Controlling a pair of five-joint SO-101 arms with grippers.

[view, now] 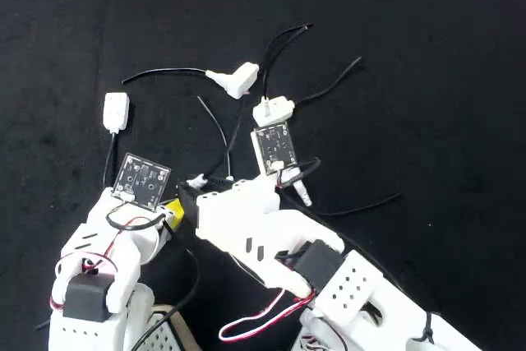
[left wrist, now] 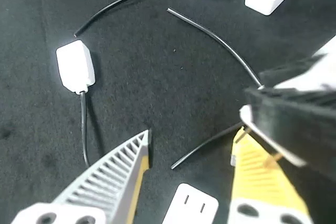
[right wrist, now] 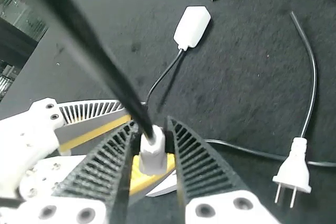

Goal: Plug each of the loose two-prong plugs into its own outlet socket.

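Right gripper (right wrist: 151,129) clamped on a white plug (right wrist: 152,153) beside the left gripper's yellow finger.
The plug points mostly sideways from the black fingers, its black cord rising between them. The left wrist view shows its prongs well clear of the near socket, which lies between the spread-apart fingers of the left gripper (left wrist: 191,140). In the high view both grippers crowd the near-left table edge by that socket, and a second socket (view: 274,144) lies just beyond the right arm. Past it sits one white corded plug (view: 117,110), with its thin cord trailing left over the black tablecloth (view: 460,80). The right wrist view alone shows a loose two-prong plug (right wrist: 293,171) lying flat beside the gripper.
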